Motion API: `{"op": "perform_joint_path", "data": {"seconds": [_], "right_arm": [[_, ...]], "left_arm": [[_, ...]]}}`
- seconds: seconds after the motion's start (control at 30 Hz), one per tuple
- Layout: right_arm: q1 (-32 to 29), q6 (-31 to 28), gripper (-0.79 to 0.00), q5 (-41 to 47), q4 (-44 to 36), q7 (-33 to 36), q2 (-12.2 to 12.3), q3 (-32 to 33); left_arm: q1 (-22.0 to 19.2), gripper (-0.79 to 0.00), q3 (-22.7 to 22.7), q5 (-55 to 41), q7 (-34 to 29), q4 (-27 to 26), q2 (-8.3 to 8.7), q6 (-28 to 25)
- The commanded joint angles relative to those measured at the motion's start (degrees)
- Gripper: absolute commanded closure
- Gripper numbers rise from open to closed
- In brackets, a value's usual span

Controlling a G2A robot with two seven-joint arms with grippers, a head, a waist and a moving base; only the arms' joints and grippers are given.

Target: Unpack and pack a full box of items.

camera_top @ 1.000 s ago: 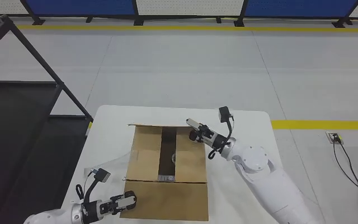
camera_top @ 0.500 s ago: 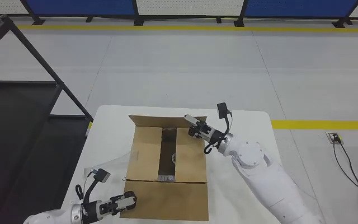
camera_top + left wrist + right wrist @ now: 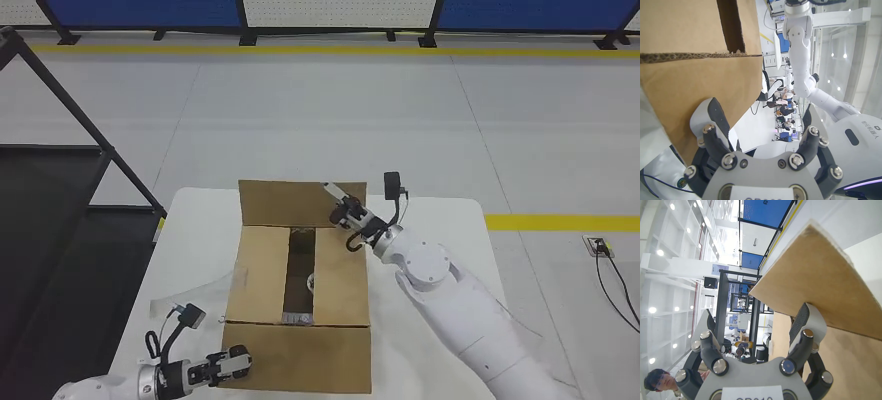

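A brown cardboard box (image 3: 262, 285) sits mid-table, its two side flaps folded in with a dark gap (image 3: 299, 268) between them. The far flap (image 3: 285, 203) stands raised. My right gripper (image 3: 336, 200) is open at that flap's right end; in the right wrist view the flap (image 3: 810, 279) rests on the outer side of one finger (image 3: 806, 317) of the gripper (image 3: 755, 321). My left gripper (image 3: 238, 360) is open at the left corner of the near flap (image 3: 300, 355). In the left wrist view the gripper (image 3: 762, 117) has the cardboard (image 3: 696, 81) against one finger (image 3: 715, 111).
The white table (image 3: 440, 225) has bare room right of the box. A crumpled clear plastic sheet (image 3: 185, 295) lies left of the box. A black metal frame (image 3: 90, 150) stands beyond the table's left side.
The right gripper moved toward the far edge and swung the far flap outward, away from the box opening. The left gripper slid slightly toward the near edge.
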Motion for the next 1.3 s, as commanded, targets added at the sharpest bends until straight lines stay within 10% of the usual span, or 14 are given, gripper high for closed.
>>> {"op": "perform_joint_path", "data": {"seconds": [0.0,0.57,1.27], "right_arm": [[2.1,0.6,-0.785,-0.6,3.4,-1.2,-1.1,-1.6],[11.2,4.7,-0.785,-2.1,23.4,-1.9,-8.0,-6.4],[12.0,1.3,-0.785,-4.2,28.7,-2.0,-9.0,-1.8]], "left_arm": [[0.1,-0.785,0.4,0.4,0.2,0.3,0.05,-0.2],[-1.4,-0.785,4.2,3.8,0.1,1.0,0.5,-0.7],[-3.3,-0.785,6.3,4.6,1.2,2.2,1.13,-2.4]]}}
